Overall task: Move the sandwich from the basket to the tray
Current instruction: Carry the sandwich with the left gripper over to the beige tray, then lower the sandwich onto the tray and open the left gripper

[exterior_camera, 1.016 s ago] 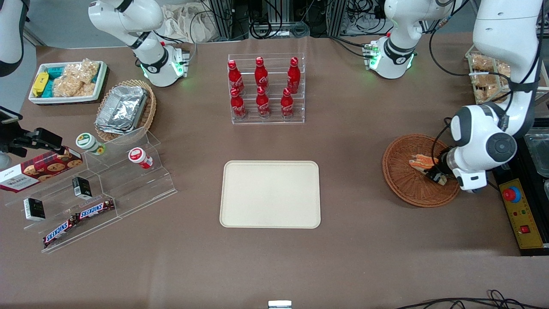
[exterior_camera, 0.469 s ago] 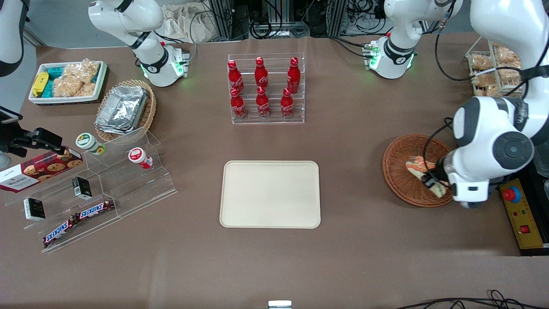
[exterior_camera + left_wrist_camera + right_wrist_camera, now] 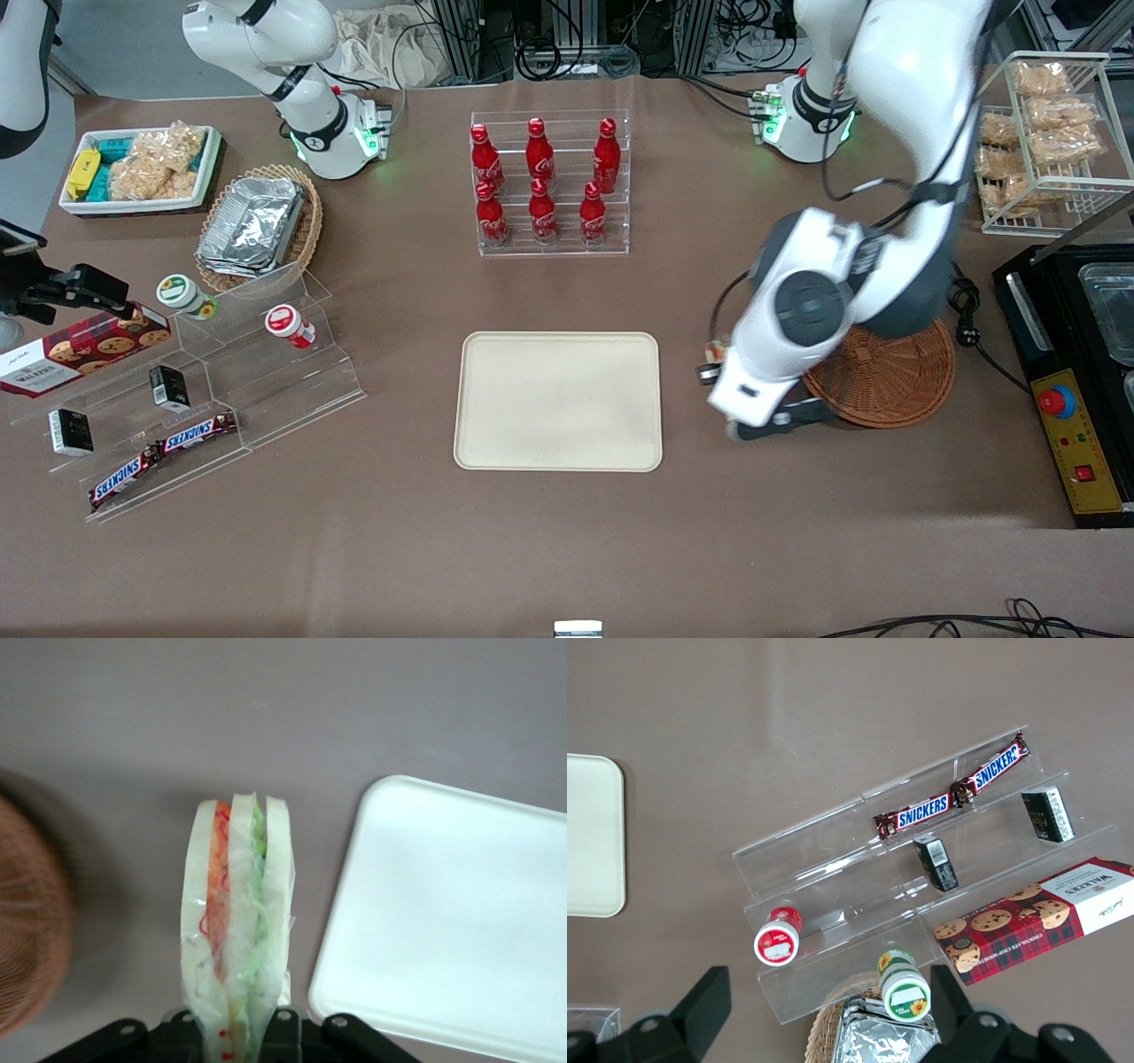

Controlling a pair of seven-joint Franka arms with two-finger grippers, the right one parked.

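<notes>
My left gripper (image 3: pixel 237 1032) is shut on the sandwich (image 3: pixel 237 912), a wrapped wedge of pale bread with orange and green layers. It holds it above the bare table between the reddish-brown wicker basket (image 3: pixel 31 921) and the cream tray (image 3: pixel 461 921). In the front view the gripper (image 3: pixel 710 365) sits under the arm's wrist, just off the tray's (image 3: pixel 558 400) short edge. Only a sliver of the sandwich shows there. The basket (image 3: pixel 895 381) lies partly under the arm, and its visible part holds nothing.
A clear rack of red bottles (image 3: pixel 549 182) stands farther from the front camera than the tray. A wire rack of bagged snacks (image 3: pixel 1036 133) and a black box with a red button (image 3: pixel 1059 403) lie beside the basket. An acrylic stepped stand (image 3: pixel 221 372) lies toward the parked arm's end.
My gripper has lifted the sandwich out of the basket and carried it sideways toward the tray. The basket's visible part now shows no sandwich.
</notes>
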